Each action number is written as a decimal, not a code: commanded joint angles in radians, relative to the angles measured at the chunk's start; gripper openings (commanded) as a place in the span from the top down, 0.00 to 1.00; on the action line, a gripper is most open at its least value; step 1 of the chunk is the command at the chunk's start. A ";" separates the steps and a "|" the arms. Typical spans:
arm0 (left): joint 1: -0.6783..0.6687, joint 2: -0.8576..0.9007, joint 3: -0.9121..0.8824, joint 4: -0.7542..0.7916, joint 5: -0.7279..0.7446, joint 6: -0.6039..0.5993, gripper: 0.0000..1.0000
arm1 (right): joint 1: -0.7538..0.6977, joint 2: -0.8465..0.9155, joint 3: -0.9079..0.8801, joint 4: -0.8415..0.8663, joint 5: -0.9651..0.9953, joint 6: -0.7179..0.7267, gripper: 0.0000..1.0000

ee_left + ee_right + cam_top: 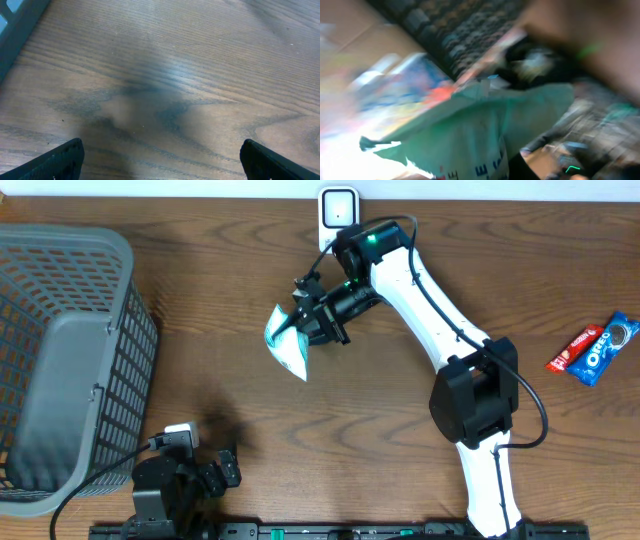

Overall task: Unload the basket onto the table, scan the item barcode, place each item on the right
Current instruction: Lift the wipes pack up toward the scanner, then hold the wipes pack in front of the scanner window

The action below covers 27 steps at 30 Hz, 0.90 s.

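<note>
The right claw (308, 316) is closed tight on one teal-and-white packet (286, 340), pinching it at its upper edge so that the packet hangs off the claw's left side, tilted and lifted clear of the bench (230, 290), near the middle of the bench and just below and left of the white scanner (338, 209); the right wrist view is badly smeared, and shows little more than the packet's crumpled teal film filling the lower middle of the picture (any print or barcode on it is too blurred to read); the left claw (161, 162) stands wide open with nothing between its two dark fingers (56, 163), which hover over bare wood at the near left corner of the bench, touching nothing that can be seen; counted from overhead, there are two arms and two claws, one held packet, one scanner standing at the far edge of the bench, and one grey plastic basket (96, 250) along the left side, its wall just showing in the top left corner of the left wrist view; at the far right of the bench lie two more snack packs, well apart from the claws: one blue Oreo pack (608, 348) and one smaller red wrapper (571, 350), side by side and touching or very nearly so.
</note>
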 commanded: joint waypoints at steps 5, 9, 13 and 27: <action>0.002 -0.006 -0.008 -0.035 0.011 -0.005 0.00 | 0.044 -0.007 -0.003 0.123 0.848 0.071 0.99; 0.002 -0.006 -0.008 -0.035 0.011 -0.005 0.00 | 0.067 -0.008 -0.003 0.212 1.124 0.028 0.99; 0.002 -0.006 -0.008 -0.035 0.011 -0.005 0.00 | 0.073 -0.008 0.000 0.353 1.167 -0.087 0.99; 0.002 -0.006 -0.008 -0.035 0.011 -0.005 0.00 | -0.058 0.004 0.001 0.946 1.388 -0.108 0.99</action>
